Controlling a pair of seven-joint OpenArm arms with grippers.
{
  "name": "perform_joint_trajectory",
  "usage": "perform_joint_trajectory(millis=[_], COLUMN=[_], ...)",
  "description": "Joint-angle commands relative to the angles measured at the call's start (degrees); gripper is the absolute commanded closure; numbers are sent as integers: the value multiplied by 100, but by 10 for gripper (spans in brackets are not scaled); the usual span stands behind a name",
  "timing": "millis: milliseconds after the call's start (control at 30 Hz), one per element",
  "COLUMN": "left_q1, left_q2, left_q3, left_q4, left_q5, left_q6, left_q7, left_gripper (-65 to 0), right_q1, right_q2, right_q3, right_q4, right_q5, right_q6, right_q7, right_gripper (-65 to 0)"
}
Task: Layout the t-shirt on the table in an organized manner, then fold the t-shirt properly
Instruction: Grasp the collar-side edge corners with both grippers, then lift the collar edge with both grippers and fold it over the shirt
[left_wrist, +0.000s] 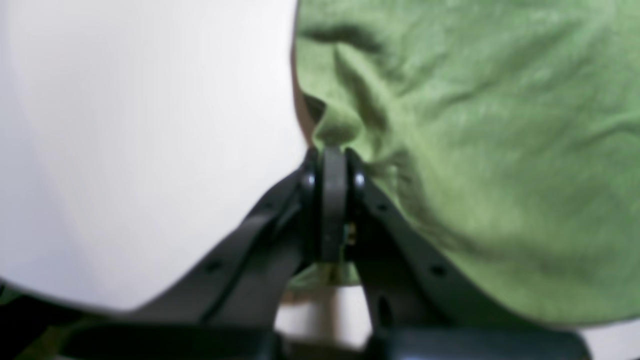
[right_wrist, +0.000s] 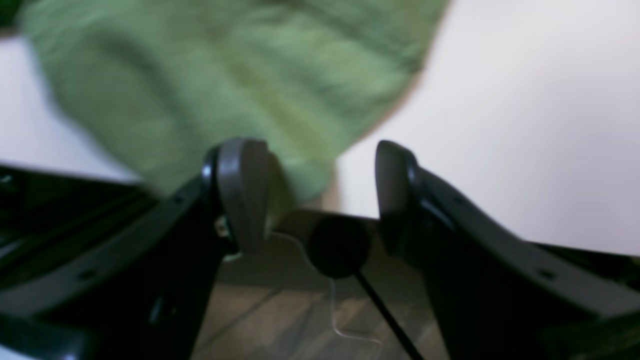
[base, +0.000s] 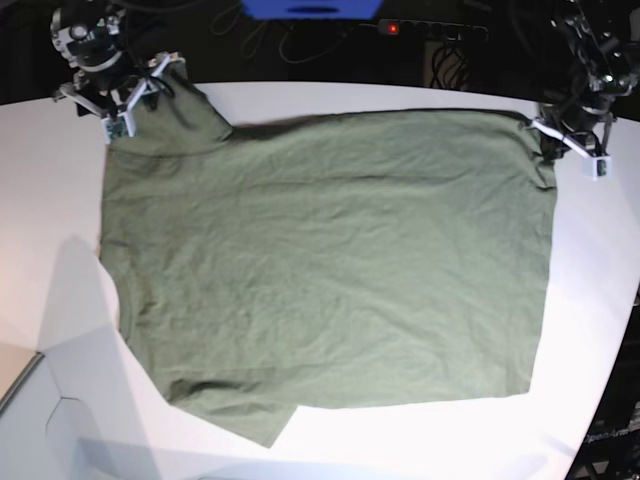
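The olive-green t-shirt lies spread out flat on the white table, with one sleeve at the near left and another at the far left. My left gripper is at the shirt's far right corner. In the left wrist view this gripper is shut, pinching a small fold at the t-shirt's edge. My right gripper hovers at the far left sleeve. Its fingers stand open, and the t-shirt's blurred edge reaches the left finger and part of the gap.
The table's far curved edge runs just behind both grippers. Beyond it sit a blue object, a power strip with a red light and cables. Wooden floor and a black cable show below the right gripper.
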Motion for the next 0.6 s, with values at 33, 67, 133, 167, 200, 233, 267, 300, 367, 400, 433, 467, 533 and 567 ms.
perform_joint_trajectory(millis=[33,67,133,167,200,233,267,300,367,400,433,467,533,567], left_q1=[-49,-137,-242,-277,-286,-286,-286,-286,-339,-348,-339,-321,-313,-313], left_q2=[-134,-143,-187,-240,-284,-302,-319,-319,-319,-319,-319,-319,-319,-319], left_q3=[25,25,7,16,16,7,-1,-1,-1,-10,-10,-10,-10,-10], left_q4=[-10,-10,-10,-10,-10,-10,-10,-10,-10,-10,-10,-1,-1,-1], left_q5=[136,136,136,136,136,136,136,136,136,136,136,136,136,136], left_q6=[2,2,2,2,2,2,2,2,2,2,2,2,2,2], left_q7=[235,235,235,235,235,235,235,235,235,235,235,235,235,235], left_gripper=[0,0,0,0,0,0,0,0,0,0,0,0,0,0], right_q1=[-61,-61,-61,-61,-61,-61,-61,-61,-52,-52,-52,-44,-35,-35], right_q2=[23,23,23,23,23,23,23,23,23,23,23,23,23,23], right_q3=[-58,-75,-84,-84,-84,-84,-84,-84,-84,-84,-84,-84,-93,-93], right_q4=[104,86,77,69,60,42,7,-28,-160,-221,-292,-362,-476,-512], right_q5=[87,104,96,96,96,96,96,96,104,104,104,104,104,104], right_q6=[-25,-25,-25,-25,-25,-25,-25,-25,-25,-25,-25,-25,-25,-25], right_q7=[87,87,87,87,87,87,87,87,87,87,87,87,87,87], right_gripper=[-347,-347,-347,-346,-346,-346,-345,-345,-344,-344,-344,-343,-341,-335])
